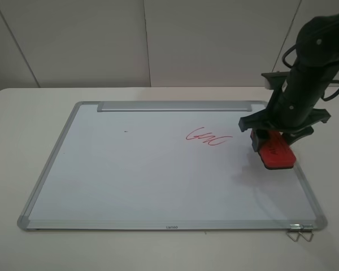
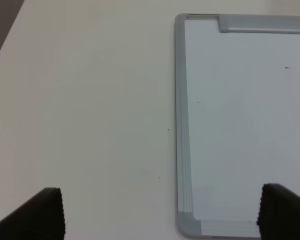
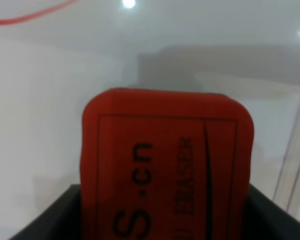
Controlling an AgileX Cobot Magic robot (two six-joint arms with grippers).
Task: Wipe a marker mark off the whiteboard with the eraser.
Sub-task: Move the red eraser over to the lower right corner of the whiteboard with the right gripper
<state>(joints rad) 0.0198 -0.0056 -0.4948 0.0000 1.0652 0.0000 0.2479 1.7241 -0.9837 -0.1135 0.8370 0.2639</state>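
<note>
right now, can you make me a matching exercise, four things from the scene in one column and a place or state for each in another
Things:
1. small red block eraser
2. red zigzag scribble
3. left pincer
4. silver tray strip

Places or states:
A. open, over the board's corner and the table
B. along the whiteboard's far edge
C. clamped in the right pincer
D. written on the white surface, left of the eraser

Pairs: 1-C, 2-D, 3-A, 4-B

Bright, even overhead light. Two ceiling lamps glare as white spots on the glossy whiteboard [image 3: 50,100] in the right wrist view, where the close eraser [image 3: 165,160] looks soft and blurred. Faint shadow beneath the right arm [image 1: 299,84]
</note>
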